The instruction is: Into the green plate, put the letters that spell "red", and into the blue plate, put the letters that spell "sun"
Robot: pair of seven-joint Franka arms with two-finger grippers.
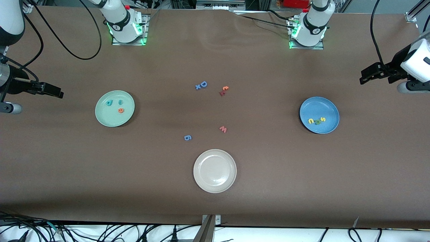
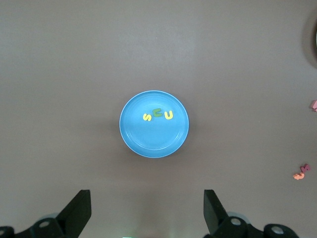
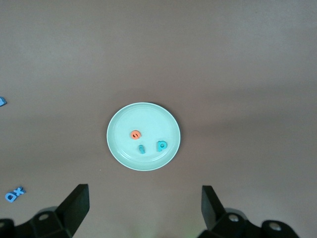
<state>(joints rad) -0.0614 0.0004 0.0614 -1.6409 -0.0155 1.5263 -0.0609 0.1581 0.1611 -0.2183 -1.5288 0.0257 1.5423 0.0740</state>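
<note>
Sorting isn't done: 3 letters lie in each plate below its gripper, left gripper and right gripper both spread and empty, and loose letters remain on the table.

Blue plate letters read "sun"; loose table letters include "D", "w".

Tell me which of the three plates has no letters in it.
The cream-white plate, the one nearest the front camera. The green plate holds three letters, and so does the blue plate.

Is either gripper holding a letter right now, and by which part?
Nothing is held. The left gripper and right gripper are both open and empty.
</note>
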